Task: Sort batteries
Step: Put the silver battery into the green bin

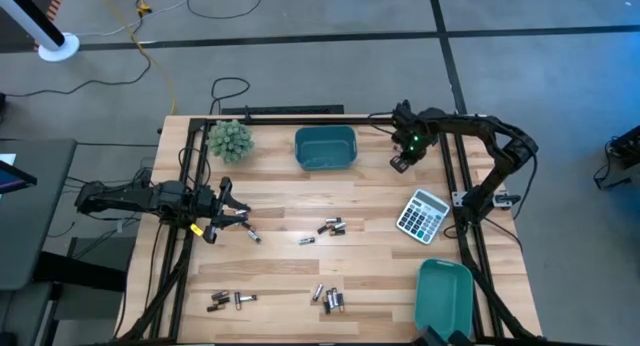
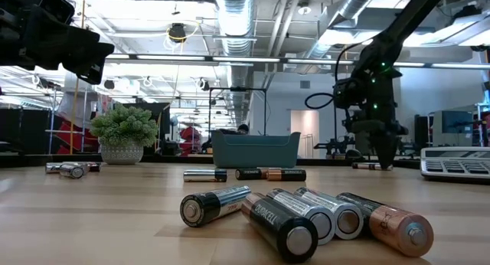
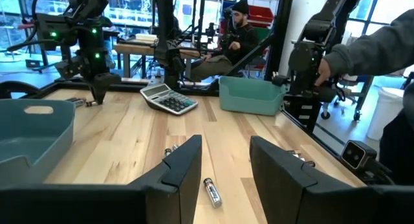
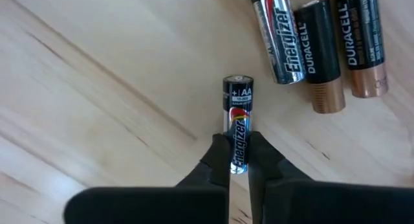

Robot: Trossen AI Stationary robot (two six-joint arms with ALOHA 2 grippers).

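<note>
Pinched at one end between the closed-in fingers of the right gripper (image 4: pixel 238 158), an Energizer AA battery (image 4: pixel 237 107) lies flat near the table's (image 1: pixel 280 271) far right corner. It is probably gripped this way so it can be lifted clear of three cells (image 4: pixel 317 43) just beside it and carried to the teal bin (image 1: pixel 325 146) at the far edge. Outward, the left gripper (image 1: pixel 232 214) hangs open over loose batteries (image 1: pixel 255 236) by the left edge; pale planks also carry a calculator (image 1: pixel 423 214), a potted plant (image 1: pixel 230 139) and a second bin (image 1: pixel 445 291), with a workshop beyond.

Robotics lab, exposed ceiling ducts (image 2: pixel 237 8), workbenches (image 3: pixel 139 48)
</note>
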